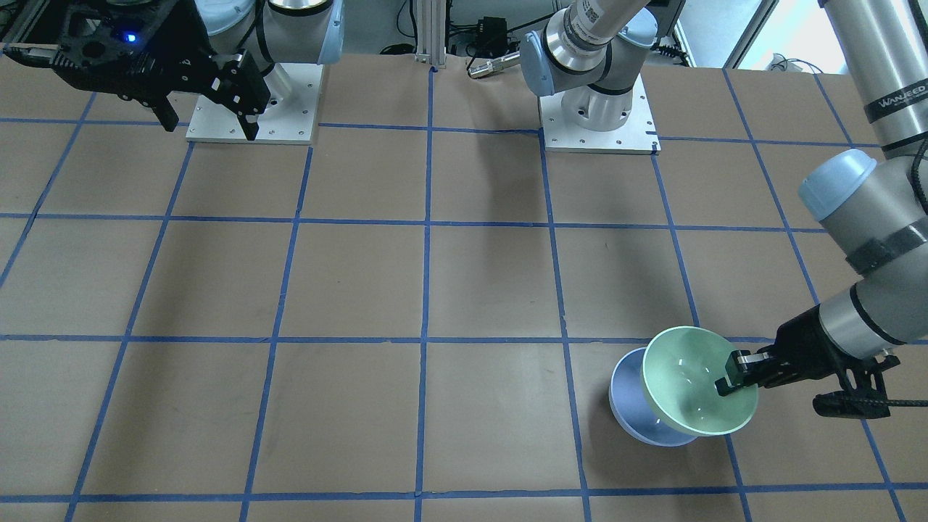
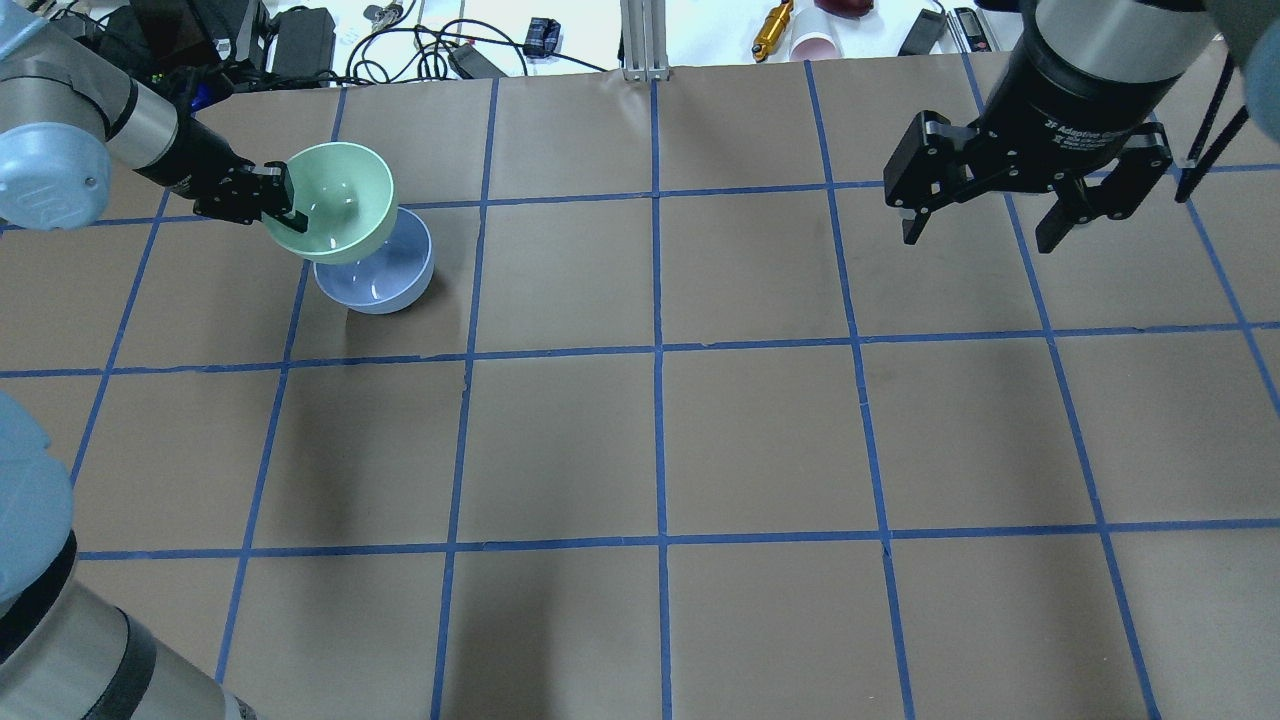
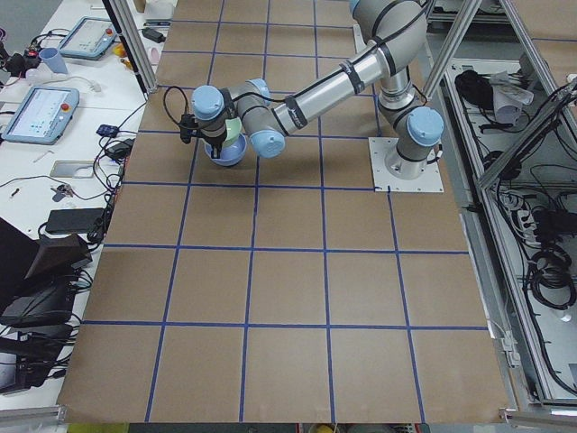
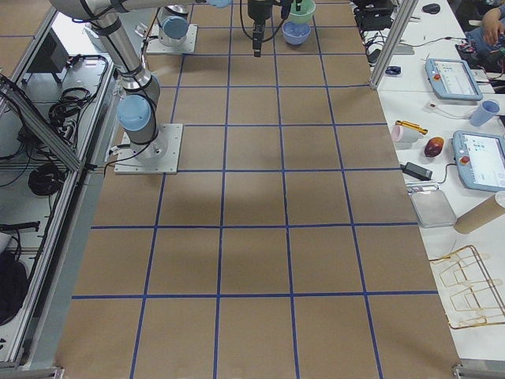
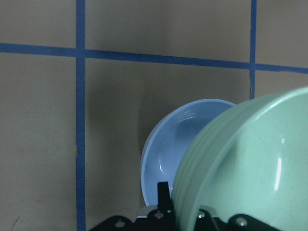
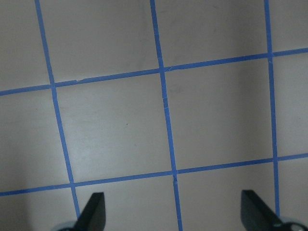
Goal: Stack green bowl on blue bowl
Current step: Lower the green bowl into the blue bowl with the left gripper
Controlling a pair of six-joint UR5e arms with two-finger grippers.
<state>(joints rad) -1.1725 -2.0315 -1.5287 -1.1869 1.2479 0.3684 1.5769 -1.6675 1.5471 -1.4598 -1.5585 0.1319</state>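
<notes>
The green bowl (image 1: 696,380) is held tilted in the air by its rim in my left gripper (image 1: 734,377), which is shut on it. It hangs partly over the blue bowl (image 1: 634,409), which sits upright on the table below and beside it. In the overhead view the green bowl (image 2: 335,205) overlaps the far-left edge of the blue bowl (image 2: 385,280), held by the left gripper (image 2: 285,200). The left wrist view shows the green bowl (image 5: 250,163) close up with the blue bowl (image 5: 178,149) behind. My right gripper (image 2: 985,225) is open and empty, high above the table's right side.
The table is brown paper with a blue tape grid (image 2: 657,350). Cables, chargers and small tools (image 2: 450,45) lie beyond the far edge. Two arm base plates (image 1: 598,116) stand at the robot's edge.
</notes>
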